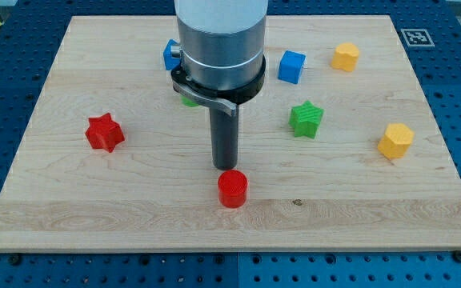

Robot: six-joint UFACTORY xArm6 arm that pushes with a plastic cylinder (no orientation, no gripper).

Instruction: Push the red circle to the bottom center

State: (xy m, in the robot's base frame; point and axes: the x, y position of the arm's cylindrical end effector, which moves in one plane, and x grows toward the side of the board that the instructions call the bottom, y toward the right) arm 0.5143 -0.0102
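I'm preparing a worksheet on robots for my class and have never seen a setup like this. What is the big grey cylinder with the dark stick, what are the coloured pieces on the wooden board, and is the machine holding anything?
The grey cylinder is the end of a robot arm. It has no hand, only a dark rod; my tip slides on the wooden board and pushes blocks. It holds nothing. There is one camera picture, looking down at the board from its near edge.

My tip sits just above the red circle in the view, close to or touching it. Also there: a red star at the view's left, a green star, a blue cube, two yellow blocks at the right, and a blue block and a green block partly hidden behind the arm.
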